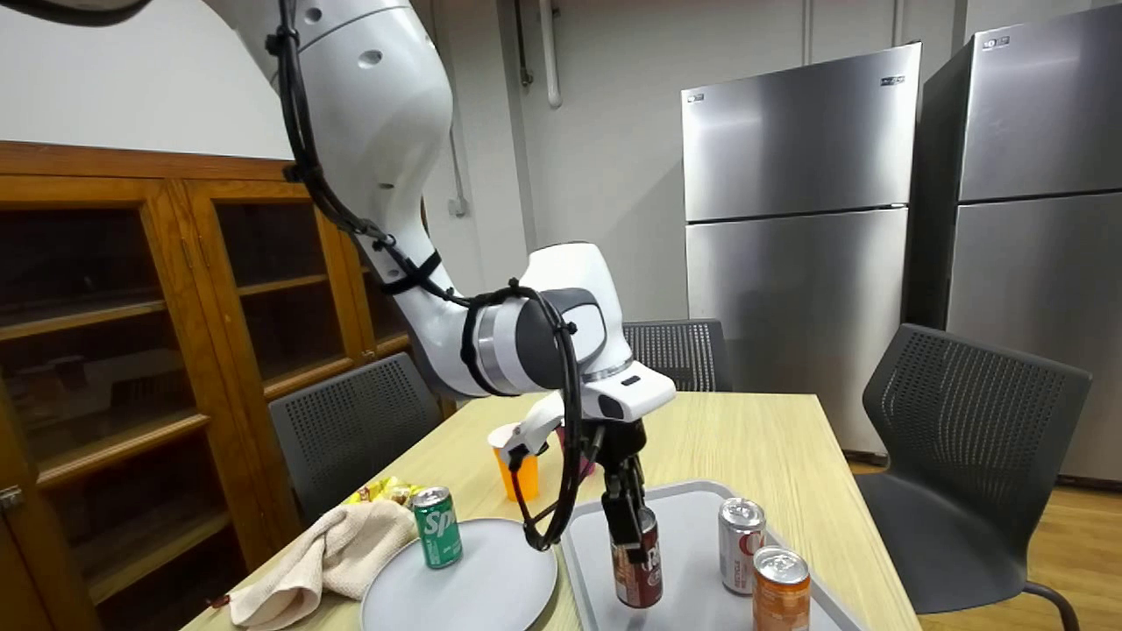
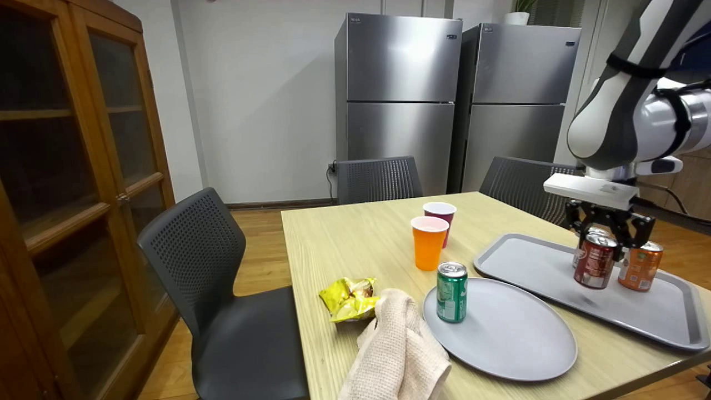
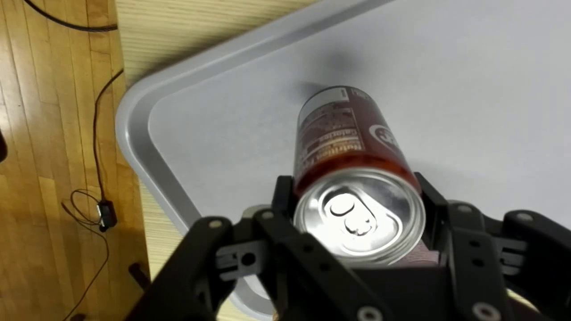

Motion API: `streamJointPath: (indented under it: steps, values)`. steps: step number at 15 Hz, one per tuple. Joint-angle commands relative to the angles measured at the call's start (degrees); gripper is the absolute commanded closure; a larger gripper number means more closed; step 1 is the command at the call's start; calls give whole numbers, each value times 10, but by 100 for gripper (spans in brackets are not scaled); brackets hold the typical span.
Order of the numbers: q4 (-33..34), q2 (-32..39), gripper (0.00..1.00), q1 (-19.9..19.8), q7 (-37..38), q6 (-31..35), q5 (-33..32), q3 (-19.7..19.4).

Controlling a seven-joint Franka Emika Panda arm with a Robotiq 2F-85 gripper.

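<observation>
Gripper (image 3: 356,194): Black fingers of the robot clamp a dark red soda can (image 3: 357,171) from both sides, close to its lid.
Can's place: Held over a gray tray (image 2: 530,261), the can is roughly upright, pull tab toward the wrist camera, its base apparently just clear of the surface, with a faint shadow beside it.
Tray drinks: Near the gripped can, a silver soda can (image 1: 741,545) and an orange soda can (image 1: 780,594) stand upright, close to each other.
Plate: Next to the tray on a pale wood table (image 2: 344,239), a round gray plate (image 2: 514,333) bears a green Sprite can (image 2: 451,294), upright near the rim.
Towel side: Beside the plate lies a rumpled beige towel (image 2: 397,355); a yellow snack packet (image 2: 349,301) rests just past it.
Cups: An orange cup (image 2: 429,247) and a purple-red cup (image 2: 440,209) stand close together, the orange one nearer the plate.
Room: Two stainless-steel refrigerators (image 2: 399,128), a wooden glass-door cabinet (image 1: 180,263) and dark gray chairs (image 1: 969,421) stand beyond and around the table.
Floor: In the wrist view, a black cable (image 3: 106,215) lies across wood planks (image 3: 29,223).
</observation>
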Motion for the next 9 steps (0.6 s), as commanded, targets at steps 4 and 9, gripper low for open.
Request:
streamJointPath:
  steps: [4,9]
  values:
    - [-48,-85,61,58,62,-22,-89,7]
    - [-70,-117,61,69,90,-32,-122,60]
